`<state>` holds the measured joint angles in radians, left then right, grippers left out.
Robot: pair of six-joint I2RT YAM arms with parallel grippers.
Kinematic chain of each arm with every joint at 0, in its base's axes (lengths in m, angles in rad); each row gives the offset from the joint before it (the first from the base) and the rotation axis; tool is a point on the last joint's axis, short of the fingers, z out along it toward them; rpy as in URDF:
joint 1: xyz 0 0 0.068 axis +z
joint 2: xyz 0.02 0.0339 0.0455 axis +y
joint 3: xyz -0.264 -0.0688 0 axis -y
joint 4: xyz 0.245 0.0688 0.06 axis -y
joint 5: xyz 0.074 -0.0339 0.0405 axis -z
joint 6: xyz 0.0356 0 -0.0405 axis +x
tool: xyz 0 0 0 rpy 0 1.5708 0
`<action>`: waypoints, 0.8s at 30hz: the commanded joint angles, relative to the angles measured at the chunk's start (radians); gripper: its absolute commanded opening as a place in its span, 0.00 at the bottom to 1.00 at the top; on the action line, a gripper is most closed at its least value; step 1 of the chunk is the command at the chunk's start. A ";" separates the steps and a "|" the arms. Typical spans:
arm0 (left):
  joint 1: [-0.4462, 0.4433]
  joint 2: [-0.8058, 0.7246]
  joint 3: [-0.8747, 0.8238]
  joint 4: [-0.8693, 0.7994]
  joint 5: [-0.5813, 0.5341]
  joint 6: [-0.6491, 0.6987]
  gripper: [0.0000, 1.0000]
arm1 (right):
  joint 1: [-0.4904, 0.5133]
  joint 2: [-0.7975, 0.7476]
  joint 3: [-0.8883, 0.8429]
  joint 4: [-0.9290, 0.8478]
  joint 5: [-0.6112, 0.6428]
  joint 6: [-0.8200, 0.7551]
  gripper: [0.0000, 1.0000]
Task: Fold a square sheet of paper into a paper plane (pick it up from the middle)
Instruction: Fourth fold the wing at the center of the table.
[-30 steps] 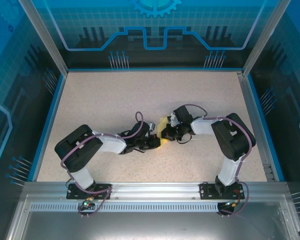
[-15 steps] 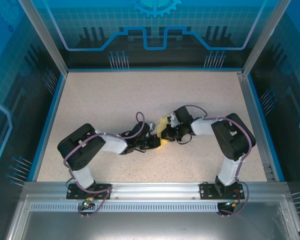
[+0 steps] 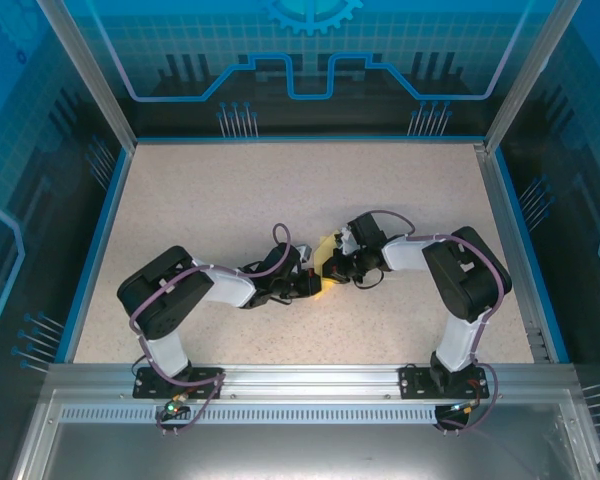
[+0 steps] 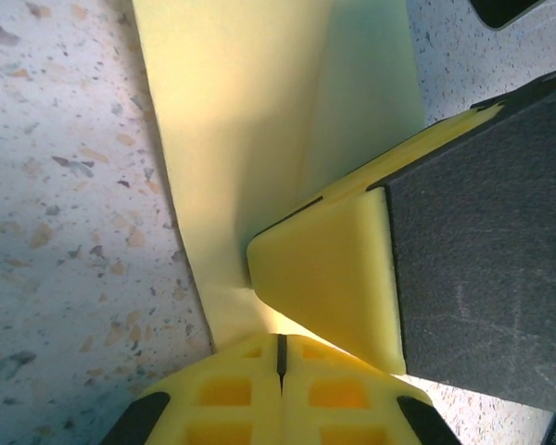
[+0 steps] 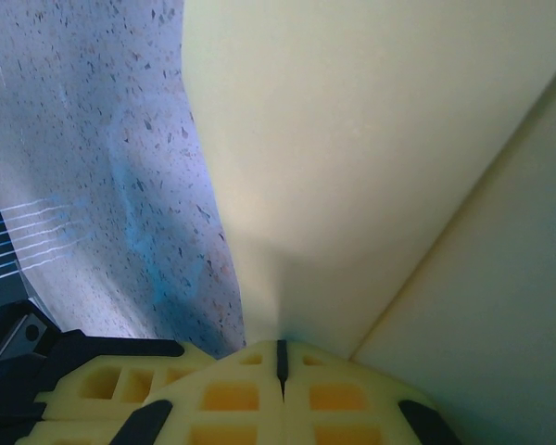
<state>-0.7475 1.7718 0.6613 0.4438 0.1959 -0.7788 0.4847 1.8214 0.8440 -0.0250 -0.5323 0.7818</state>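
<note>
The pale-yellow sheet of paper (image 3: 326, 246) is held just above the table's middle, pinched between both grippers. In the left wrist view the paper (image 4: 250, 111) runs down as a bent strip into my left gripper (image 4: 280, 341), which is shut on its lower edge. A yellow-tipped finger (image 4: 329, 278) of the other arm presses in from the right. In the right wrist view the paper (image 5: 371, 139) spreads wide with a diagonal crease, and my right gripper (image 5: 280, 348) is shut on its edge. From above, the left gripper (image 3: 315, 284) and right gripper (image 3: 338, 268) nearly touch.
The speckled beige table (image 3: 230, 200) has a blue rim and dark, blue-patterned walls on three sides. An aluminium rail (image 3: 300, 380) with both arm bases runs along the near edge.
The left arm's elbow has edged slightly to the right. Both grippers and the paper stay in about the same place.
</note>
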 commanded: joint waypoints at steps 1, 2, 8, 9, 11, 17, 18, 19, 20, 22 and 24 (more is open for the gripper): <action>-0.010 -0.013 -0.048 -0.127 0.079 0.037 0.00 | 0.009 0.008 -0.011 -0.075 0.001 0.011 0.00; -0.011 -0.031 -0.053 -0.156 0.087 0.051 0.00 | 0.008 0.007 -0.011 -0.076 0.005 0.008 0.00; -0.016 -0.091 -0.057 -0.248 0.152 0.114 0.00 | 0.006 0.016 -0.002 -0.092 0.019 0.005 0.00; -0.018 -0.096 -0.055 -0.257 0.159 0.120 0.00 | 0.005 0.016 -0.002 -0.093 0.021 0.004 0.00; -0.024 -0.103 -0.049 -0.277 0.169 0.132 0.00 | 0.004 0.022 0.004 -0.097 0.023 0.004 0.00; -0.026 -0.197 -0.025 -0.309 0.112 0.134 0.00 | 0.006 0.025 0.010 -0.099 0.019 0.005 0.00; -0.027 -0.214 -0.023 -0.299 0.091 0.122 0.00 | 0.006 0.024 0.010 -0.098 0.016 0.005 0.00; -0.025 -0.230 -0.023 -0.281 0.071 0.107 0.00 | 0.006 0.020 0.011 -0.096 0.014 0.006 0.00; -0.024 -0.237 -0.026 -0.252 0.051 0.090 0.00 | 0.006 0.017 0.013 -0.095 0.012 0.005 0.00; -0.025 -0.232 -0.029 -0.198 0.018 0.059 0.00 | 0.005 0.015 0.017 -0.096 0.012 0.004 0.00; -0.024 -0.194 -0.019 -0.158 0.008 0.038 0.00 | 0.006 0.016 0.019 -0.091 0.005 0.007 0.00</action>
<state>-0.7689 1.5513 0.6312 0.2306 0.2550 -0.7006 0.4847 1.8221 0.8558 -0.0616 -0.5404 0.7830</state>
